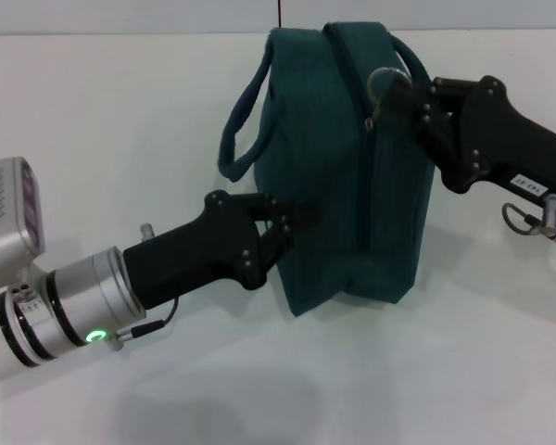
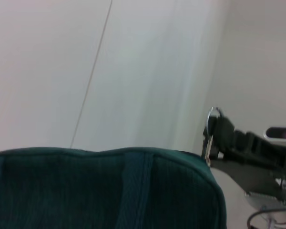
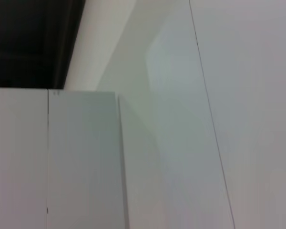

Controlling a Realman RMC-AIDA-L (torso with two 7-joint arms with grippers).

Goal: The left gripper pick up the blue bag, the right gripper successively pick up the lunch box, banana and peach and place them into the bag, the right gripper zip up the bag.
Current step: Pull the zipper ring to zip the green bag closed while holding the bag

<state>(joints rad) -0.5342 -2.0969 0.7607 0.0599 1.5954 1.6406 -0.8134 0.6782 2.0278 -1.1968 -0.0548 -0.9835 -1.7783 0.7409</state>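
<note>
Blue bag (image 1: pixel 352 176) stands upright on the white tabletop (image 1: pixel 278 389), zipper running closed up its near edge, one loop handle (image 1: pixel 246 120) hanging off its left side. My left gripper (image 1: pixel 292 222) comes in low from the left, fingers clamped on the bag's left side panel. My right gripper (image 1: pixel 398 97) reaches in from the right at the bag's top corner, fingers pinched on the ring-pull zipper (image 1: pixel 382 88); the left wrist view shows the same ring (image 2: pixel 210 125) at that gripper's tip.
</note>
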